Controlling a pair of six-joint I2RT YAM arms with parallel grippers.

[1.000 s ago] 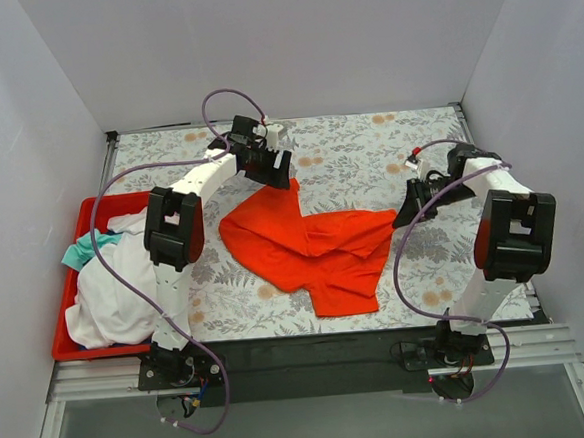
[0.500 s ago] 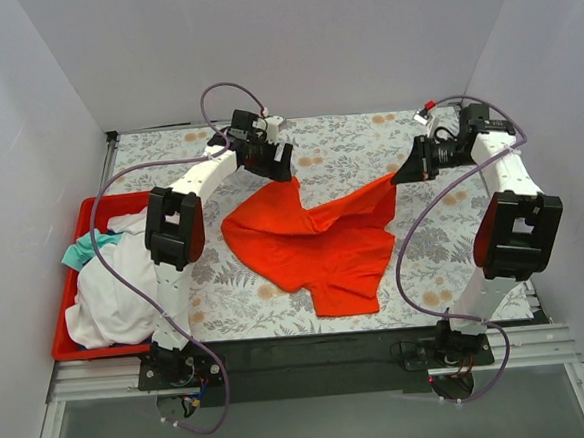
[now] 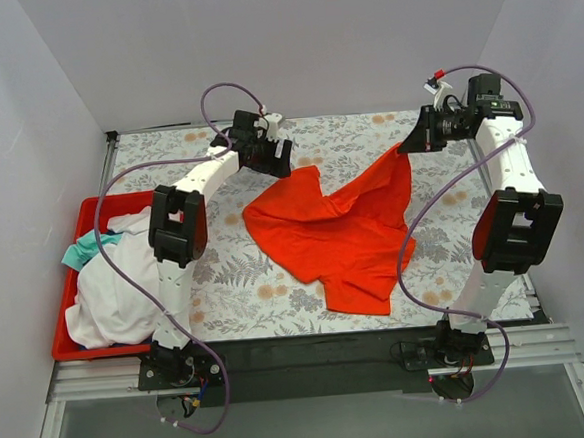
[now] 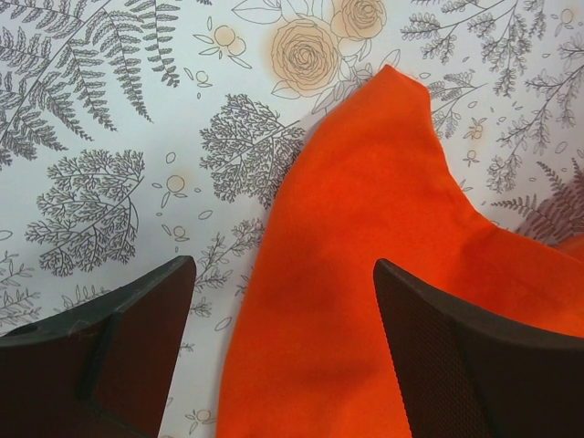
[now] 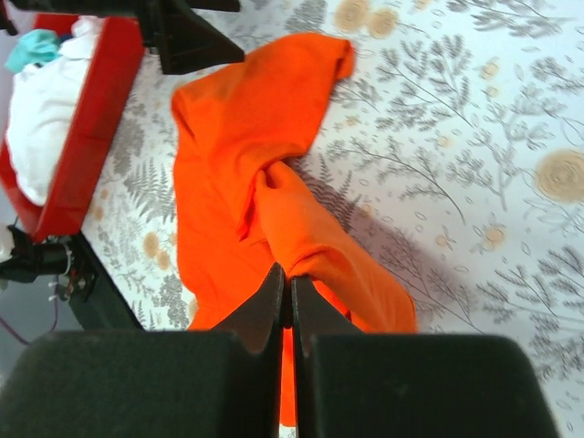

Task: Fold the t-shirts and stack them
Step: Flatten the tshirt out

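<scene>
The orange-red t-shirt [image 3: 338, 231] lies crumpled in the middle of the floral table, one edge pulled up towards the back right. My right gripper [image 3: 404, 148] is shut on that raised edge [image 5: 301, 246] and holds it above the table. My left gripper [image 3: 284, 164] is open just above the shirt's back left corner [image 4: 365, 228], its fingers [image 4: 137, 319] on either side of the cloth, holding nothing. White and teal t-shirts [image 3: 111, 282] lie piled in the red bin [image 3: 65, 335] at the left.
The floral table cover [image 3: 367, 139] runs to white walls at the back and sides. The red bin also shows in the right wrist view [image 5: 87, 146]. The arm bases stand at the near edge.
My right gripper has risen and moved towards the back right, dragging the shirt's edge up and the whole shirt to the right. My left gripper has stayed near the back left corner.
</scene>
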